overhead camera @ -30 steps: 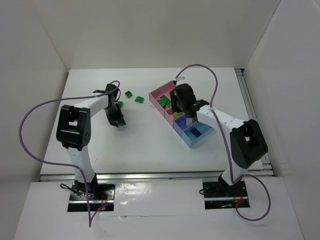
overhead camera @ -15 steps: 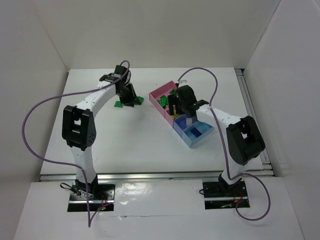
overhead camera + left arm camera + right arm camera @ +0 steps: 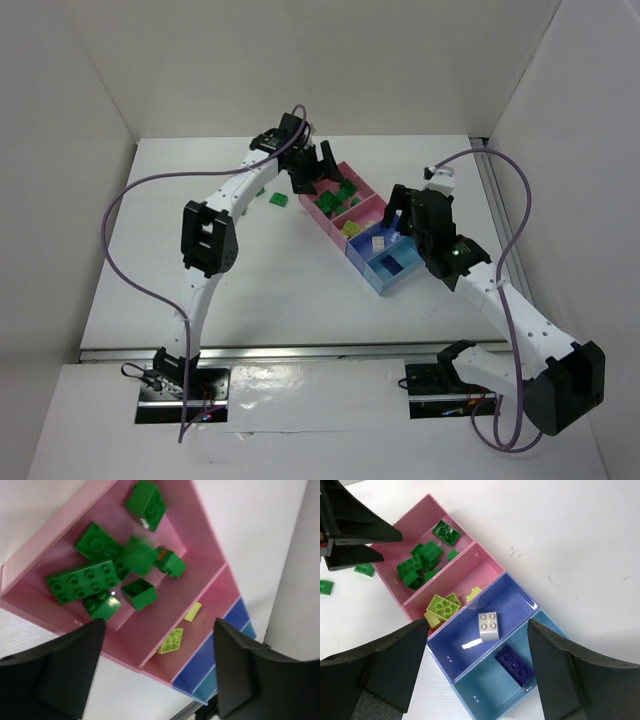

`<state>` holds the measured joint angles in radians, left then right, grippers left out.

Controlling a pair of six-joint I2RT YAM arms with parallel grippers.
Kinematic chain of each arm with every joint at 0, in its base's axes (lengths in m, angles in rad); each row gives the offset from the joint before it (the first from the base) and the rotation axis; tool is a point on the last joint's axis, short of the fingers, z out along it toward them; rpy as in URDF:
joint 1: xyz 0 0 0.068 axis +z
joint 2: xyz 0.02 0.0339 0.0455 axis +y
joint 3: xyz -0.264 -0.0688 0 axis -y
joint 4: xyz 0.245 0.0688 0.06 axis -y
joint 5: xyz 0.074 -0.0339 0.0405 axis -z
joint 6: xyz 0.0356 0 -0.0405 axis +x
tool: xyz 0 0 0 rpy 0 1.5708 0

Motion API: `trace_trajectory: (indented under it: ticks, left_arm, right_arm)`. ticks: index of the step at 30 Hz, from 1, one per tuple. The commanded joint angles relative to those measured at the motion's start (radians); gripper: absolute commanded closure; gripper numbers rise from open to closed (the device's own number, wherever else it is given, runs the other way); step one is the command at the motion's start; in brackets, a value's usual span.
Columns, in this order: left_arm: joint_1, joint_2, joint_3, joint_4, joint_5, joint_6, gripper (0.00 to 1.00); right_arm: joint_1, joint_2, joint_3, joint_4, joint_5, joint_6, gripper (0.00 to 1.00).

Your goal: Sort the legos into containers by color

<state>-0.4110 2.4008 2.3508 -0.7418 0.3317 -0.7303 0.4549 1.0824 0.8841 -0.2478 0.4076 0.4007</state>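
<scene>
The containers are a joined row: a pink bin [image 3: 426, 506] with several dark green legos [image 3: 420, 562], a second pink bin [image 3: 485, 566] with lime legos [image 3: 443, 607], a blue bin [image 3: 516, 599] with a cream-white lego [image 3: 488, 625], and a light blue bin [image 3: 485, 690] with a dark purple lego [image 3: 515, 666]. My left gripper [image 3: 312, 168] hangs open over the green bin [image 3: 47, 542]. Nothing is between its fingers, and one green lego [image 3: 137, 555] below it is blurred. My right gripper [image 3: 477, 672] stands open and empty above the blue bins [image 3: 385, 258].
Loose green legos [image 3: 365, 570] lie on the white table left of the bins, three showing from above [image 3: 280, 200]. The left arm reaches across the far table. White walls enclose the table on three sides.
The left gripper travelled from the table's left side to above the far pink bin and opened there. The right gripper opened, rose and drew back from the bins.
</scene>
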Motion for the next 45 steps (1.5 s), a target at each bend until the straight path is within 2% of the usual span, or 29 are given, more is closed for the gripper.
trace_trajectory:
  ticks: [1,2,3,6,9,11,13,16,19,24,30,35,39,43,45]
  left_arm:
    - [0.008,-0.037,0.021,0.002,0.026,-0.017,0.06]
    - [0.008,-0.061,0.001,0.002,0.006,-0.005,0.02]
    - [0.008,-0.116,-0.051,0.002,-0.041,0.009,0.02]
    - [0.047,-0.205,-0.190,0.002,-0.129,0.077,0.08]
    - [0.100,-0.279,-0.261,-0.050,-0.285,0.193,0.06]
    - [0.124,-0.279,-0.274,-0.117,-0.466,0.230,0.00]
    - [0.167,-0.301,-0.329,-0.146,-0.552,0.253,0.00]
    - [0.242,-0.301,-0.390,-0.171,-0.537,0.223,0.00]
    - [0.302,-0.275,-0.424,-0.171,-0.453,0.132,0.00]
    - [0.314,-0.239,-0.395,-0.162,-0.401,-0.016,0.00]
    - [0.334,-0.120,-0.326,-0.153,-0.381,-0.113,0.00]
    - [0.334,-0.111,-0.352,-0.153,-0.466,-0.202,0.00]
    - [0.344,-0.089,-0.378,-0.131,-0.477,-0.225,0.06]
    - [0.344,-0.071,-0.398,-0.105,-0.442,-0.235,0.19]
    - [0.344,-0.071,-0.410,-0.093,-0.442,-0.235,0.20]
  right_arm:
    - [-0.005,-0.038,-0.031,-0.063,0.013,0.023,0.13]
    - [-0.015,-0.038,-0.031,-0.064,0.004,0.023,0.13]
    - [-0.015,-0.026,-0.016,-0.082,0.004,0.014,0.13]
    - [-0.015,0.019,-0.002,-0.094,-0.016,0.004,0.13]
    - [0.017,0.040,0.009,-0.079,-0.026,0.004,0.13]
    - [0.031,0.051,0.019,-0.056,-0.035,0.004,0.13]
    - [0.060,0.074,0.029,-0.056,-0.026,-0.005,0.13]
    - [0.070,0.112,0.052,-0.056,-0.026,-0.005,0.13]
    - [0.091,0.143,0.064,-0.047,-0.026,-0.005,0.13]
    - [0.142,0.165,0.084,-0.047,-0.007,-0.005,0.13]
    - [0.162,0.174,0.084,-0.056,0.002,0.006,0.13]
    - [0.180,0.174,0.084,-0.076,0.011,0.015,0.13]
    - [0.180,0.174,0.084,-0.076,0.011,0.015,0.13]
    - [0.189,0.197,0.108,-0.064,0.020,0.004,0.13]
    - [0.189,0.217,0.130,-0.019,-0.032,-0.023,0.13]
